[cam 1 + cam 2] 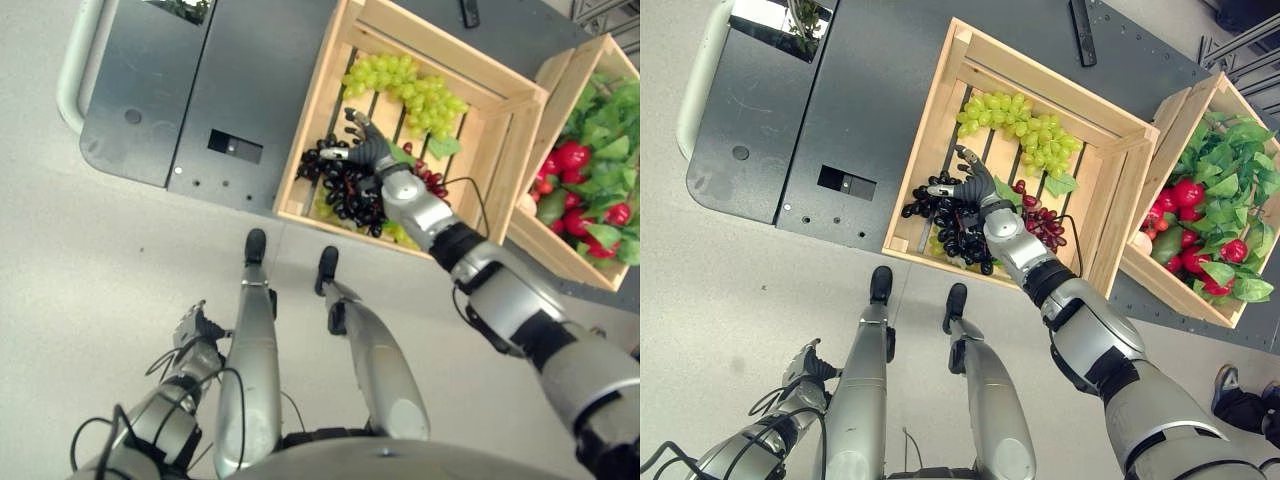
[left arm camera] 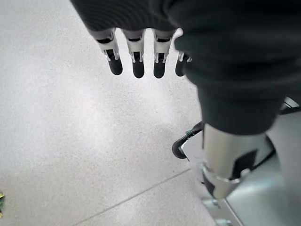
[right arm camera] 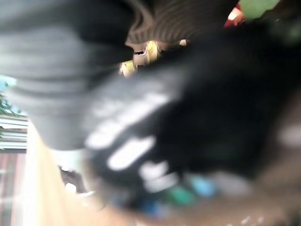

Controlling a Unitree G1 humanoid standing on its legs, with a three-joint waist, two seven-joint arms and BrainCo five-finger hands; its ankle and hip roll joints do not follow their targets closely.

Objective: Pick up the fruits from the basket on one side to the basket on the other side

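Note:
A wooden crate holds a bunch of green grapes at its far side, black grapes at its near left and red grapes beside them. My right hand is inside this crate, just above the black grapes, with its fingers spread and straight and nothing clasped. To the right stands a second wooden crate full of red fruits and green leaves. My left hand hangs low at my left side over the floor, its fingers straight and empty.
Both crates rest on a dark grey platform whose edge runs just in front of them. A pale curved rail borders it on the left. A small black object lies behind the grape crate.

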